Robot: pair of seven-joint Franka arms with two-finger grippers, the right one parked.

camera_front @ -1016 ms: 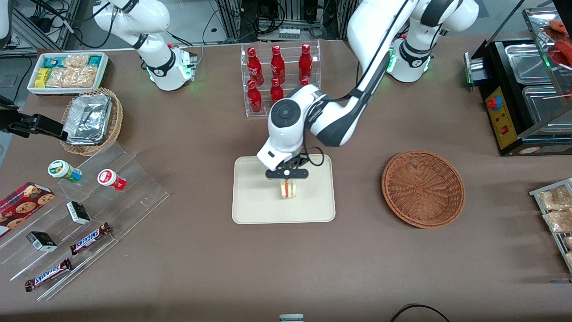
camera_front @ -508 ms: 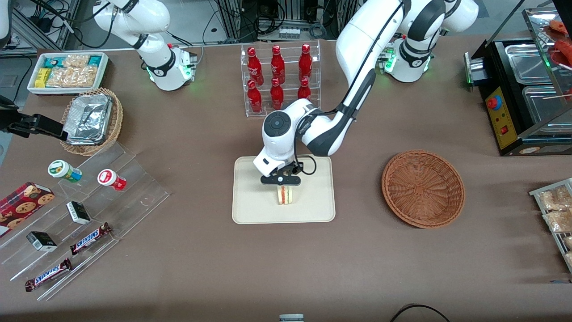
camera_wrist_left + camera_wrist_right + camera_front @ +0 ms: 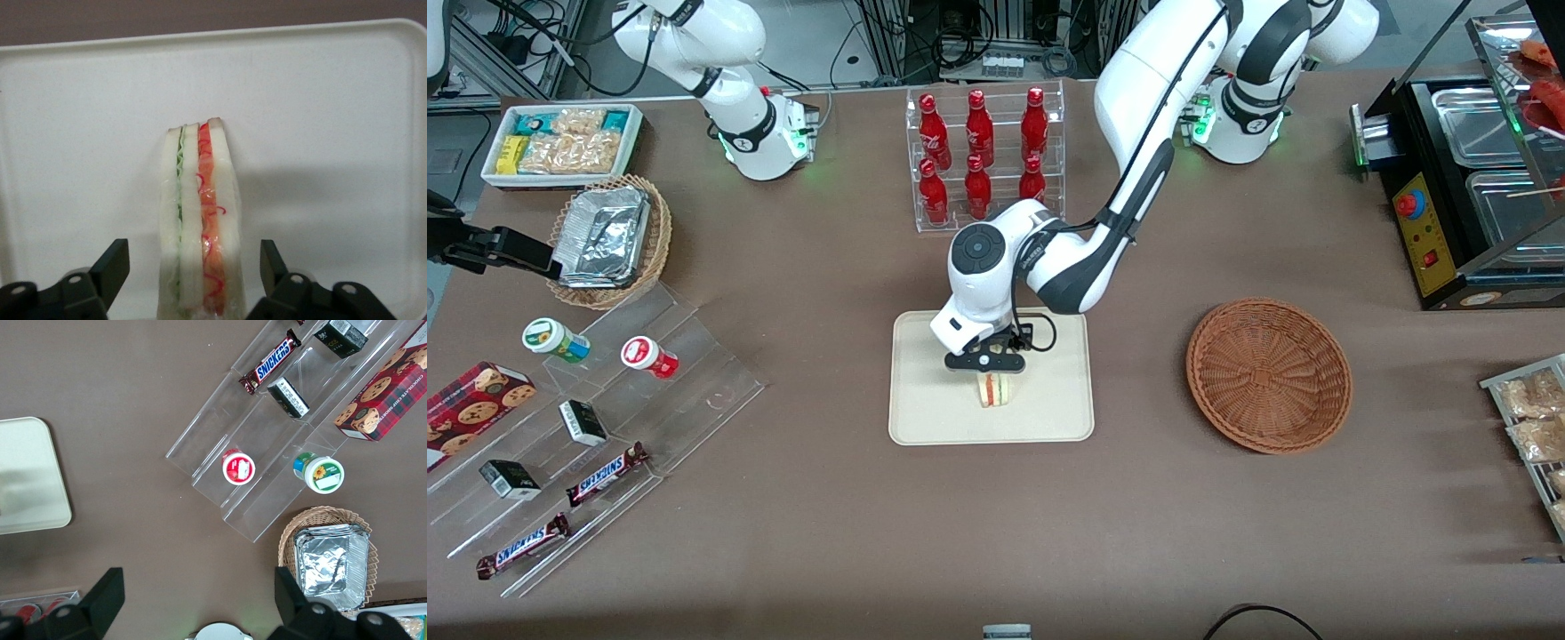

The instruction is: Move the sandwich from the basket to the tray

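Left claw spread either side of sandwich, which stands on edge on the tray, basket empty — release step, next just lift straight up w/o tipping it.

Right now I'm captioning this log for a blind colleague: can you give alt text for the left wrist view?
A sandwich stands on its edge on the cream tray, its cut side showing green and red filling between pale bread slices. The open gripper straddles it, one dark finger on each side with a gap to the bread.
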